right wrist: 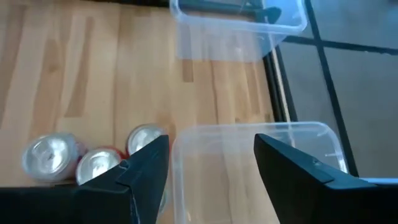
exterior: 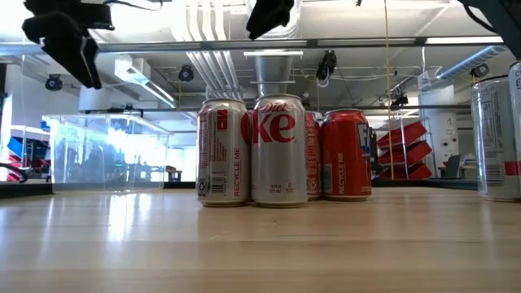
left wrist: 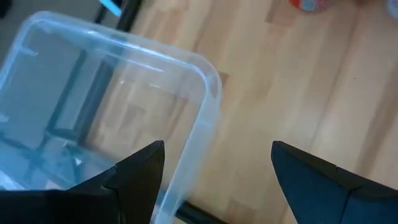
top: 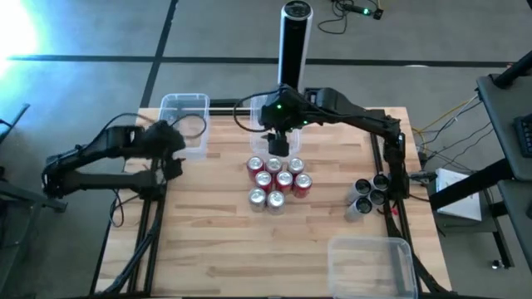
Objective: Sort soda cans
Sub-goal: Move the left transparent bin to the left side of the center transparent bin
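Note:
Several red and silver soda cans (top: 274,181) stand upright in a tight cluster at the table's middle. In the low view the cluster (exterior: 281,146) has a silver Diet Coke can in front. Four cans (top: 370,193) stand near the right edge. My right gripper (top: 278,148) hangs open above the cluster's far side and is raised clear of the can tops (right wrist: 93,163). It also shows at the top of the low view (exterior: 269,20). My left gripper (top: 173,154) is open and raised beside the far-left clear tub (left wrist: 118,106).
A clear tub (top: 184,124) sits at the far-left corner, and another clear tub (top: 370,262) sits at the near right. The tall black post (top: 293,41) stands beyond the far edge. Bare wood lies near the left and near edges. The right wrist view shows a tub rim (right wrist: 249,134) past the fingers.

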`<state>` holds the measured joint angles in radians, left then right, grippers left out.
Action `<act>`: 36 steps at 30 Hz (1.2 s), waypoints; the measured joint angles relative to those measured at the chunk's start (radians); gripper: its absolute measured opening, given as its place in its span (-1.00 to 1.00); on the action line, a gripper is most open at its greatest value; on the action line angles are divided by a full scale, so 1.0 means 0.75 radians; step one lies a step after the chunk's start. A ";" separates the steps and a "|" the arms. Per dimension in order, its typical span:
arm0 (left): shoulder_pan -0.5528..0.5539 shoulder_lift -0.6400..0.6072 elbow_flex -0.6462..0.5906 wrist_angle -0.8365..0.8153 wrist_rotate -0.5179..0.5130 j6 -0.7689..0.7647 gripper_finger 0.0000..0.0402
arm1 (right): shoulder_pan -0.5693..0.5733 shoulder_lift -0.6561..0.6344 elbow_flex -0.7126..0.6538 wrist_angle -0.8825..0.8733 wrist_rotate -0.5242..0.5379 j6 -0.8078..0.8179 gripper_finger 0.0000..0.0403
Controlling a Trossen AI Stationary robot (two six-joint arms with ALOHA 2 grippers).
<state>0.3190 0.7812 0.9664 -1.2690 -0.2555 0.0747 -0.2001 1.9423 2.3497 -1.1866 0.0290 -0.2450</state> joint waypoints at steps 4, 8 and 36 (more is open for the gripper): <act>0.303 0.123 0.042 -0.094 0.212 0.327 0.39 | 0.028 -0.035 0.001 -0.097 0.008 0.060 0.19; 0.525 0.247 0.032 -0.116 0.259 0.571 0.39 | 0.064 -0.071 0.001 -0.217 0.032 0.143 0.18; 0.325 0.374 -0.061 0.018 0.207 0.559 -0.89 | 0.138 -0.286 0.001 -0.377 0.287 0.249 0.04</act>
<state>0.5630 1.0615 0.9207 -1.2557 -0.1006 0.4940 -0.0963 1.7280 2.3506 -1.4693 0.2440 -0.0579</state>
